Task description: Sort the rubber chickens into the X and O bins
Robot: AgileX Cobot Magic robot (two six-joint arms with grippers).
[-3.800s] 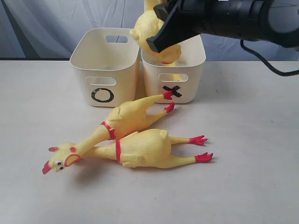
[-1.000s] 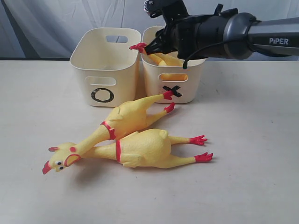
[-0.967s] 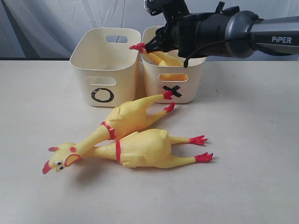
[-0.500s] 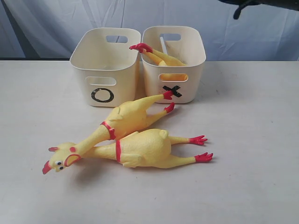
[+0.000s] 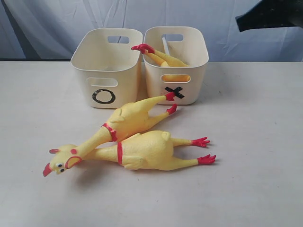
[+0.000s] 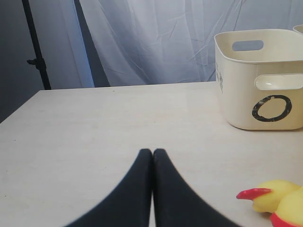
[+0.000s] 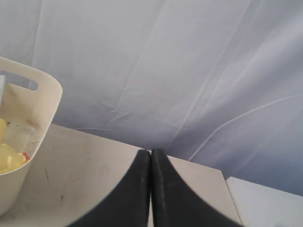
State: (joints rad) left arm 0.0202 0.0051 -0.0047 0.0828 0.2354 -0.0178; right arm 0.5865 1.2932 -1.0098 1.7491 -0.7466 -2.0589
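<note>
Fingers, left gripper (image 6: 152, 156): pressed together, empty, low over table (image 6: 94, 123).
O bin (image 5: 125, 90): no chicken visible inside.
Unsorted: far rubber chicken (image 5: 130, 118) and near rubber chicken (image 5: 147, 150) lie touching, 6 o'clock of both bins.
X bin (image 5: 154, 90): 3 o'clock of O bin; sorted rubber chicken (image 5: 163, 57) inside, feet above rim.
Fingers, right gripper (image 7: 150, 153): pressed together, empty, 2 o'clock of X bin.
Progress: judged one of three placed.

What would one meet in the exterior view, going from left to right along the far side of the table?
O bin → X bin holding one rubber chicken → right arm, high in the corner.
</note>
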